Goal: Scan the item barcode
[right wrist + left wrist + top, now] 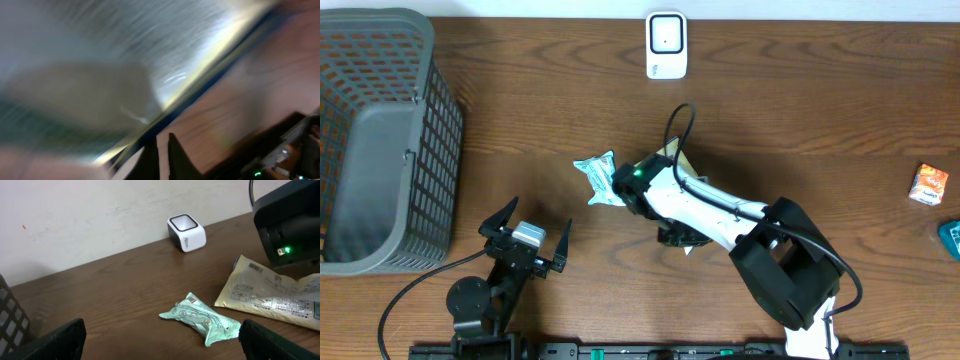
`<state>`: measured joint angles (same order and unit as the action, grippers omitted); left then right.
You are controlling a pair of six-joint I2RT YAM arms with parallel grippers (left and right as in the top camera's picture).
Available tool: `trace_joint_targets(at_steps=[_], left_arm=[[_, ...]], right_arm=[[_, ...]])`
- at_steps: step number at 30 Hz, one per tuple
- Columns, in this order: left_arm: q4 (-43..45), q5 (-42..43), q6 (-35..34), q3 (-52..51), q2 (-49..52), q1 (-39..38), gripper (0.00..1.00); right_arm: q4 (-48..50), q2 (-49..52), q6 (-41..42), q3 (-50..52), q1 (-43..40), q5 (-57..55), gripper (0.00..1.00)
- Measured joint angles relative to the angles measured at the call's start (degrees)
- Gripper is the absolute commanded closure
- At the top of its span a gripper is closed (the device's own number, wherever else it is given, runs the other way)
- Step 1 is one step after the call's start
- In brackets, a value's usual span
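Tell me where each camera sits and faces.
Overhead: above the table, looking down; left arm and right arm show.
Left wrist: low on left arm, facing scanner and far wall; open jaws at bottom corners.
Right wrist: close to a blurred pale surface; its jaws show below.
Shared: overhead and left wrist see scanner, green packet, beige pouch.

The table [840, 120] is brown wood with visible grain and a dull sheen. The basket [440, 130] at left is matt grey plastic mesh. The far scanner [666, 45] is smooth white plastic with a glossy face. The green packet [597, 178] is crinkled, shiny film; the beige pouch [270, 297] looks smooth, printed and softly glossy.
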<state>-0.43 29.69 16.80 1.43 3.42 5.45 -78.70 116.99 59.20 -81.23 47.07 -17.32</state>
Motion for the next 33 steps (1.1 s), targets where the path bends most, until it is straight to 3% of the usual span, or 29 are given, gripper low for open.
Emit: trace_joint_targets(at_steps=[3,8,14,21,26,29,33], left_arm=[[0.00,0.00,0.00,0.00,0.00,0.00,0.02],[0.00,0.00,0.00,0.00,0.00,0.00,0.02],[0.00,0.00,0.00,0.00,0.00,0.00,0.02],[0.00,0.00,-0.02,0.00,0.00,0.00,0.02],[0.00,0.00,-0.02,0.00,0.00,0.00,0.02],[0.00,0.00,0.00,0.00,0.00,0.00,0.02],[0.00,0.00,0.00,0.00,0.00,0.00,0.02]], right_arm=[[-0.04,0.00,4.02,-0.02,-1.79,-5.42,0.99],[-0.13,0.00,5.03,-1.33,-6.60,-4.59,0.99],[1.49,0.00,-0.96,-2.29,-7.58,6.58,0.99],[12.31,0.00,-11.82,-2.29,-4.63,15.72,0.96],[18.62,0.00,-14.73,-1.53,-3.54,19.47,0.94],[20.94,0.00,-15.47,0.76,-3.50,21.42,0.99],[18.82,-0.07,-15.21,4.20,-3.37,20.85,0.99]])
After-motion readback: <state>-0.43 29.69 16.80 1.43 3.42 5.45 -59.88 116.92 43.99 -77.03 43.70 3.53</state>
